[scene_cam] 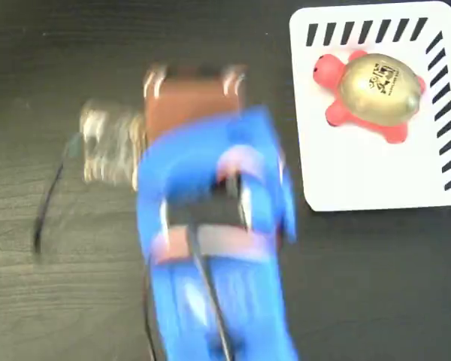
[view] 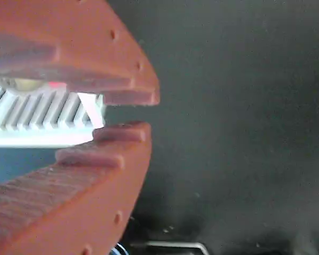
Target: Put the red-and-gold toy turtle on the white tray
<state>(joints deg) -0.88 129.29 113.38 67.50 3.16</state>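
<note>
At the top-right corner of the dark wood-grain table point(scene_cam: 52, 301), fixed view, lies the white tray point(scene_cam: 361, 180): flat, smooth, rounded-corner rectangle w/ short black diagonal stripes along its top and right edges. The red-and-gold toy turtle point(scene_cam: 372, 92) sits on the tray's upper half, close to the striped top edge, fully inside the rim; domed glossy gold shell w/ black print on top, matte coral-red head pointing left, stubby legs poking out below and at the side. Well apart from it, approx. mid-table, the blue arm point(scene_cam: 218, 248) is motion-blurred, w/ black cables running down it and a brown block at its top end; a pale blurry shape to its left can't be made out. In the wrist view the gripper point(view: 130, 114) fills the left side: two terracotta-orange fingers point(view: 69, 48), matte plastic w/ stepped ridged inner faces and small holes, tips nearly meeting w/ only a slim gap, nothing held between them; a white ribbed part shows behind the gap. Beyond is dark tabletop.
</note>
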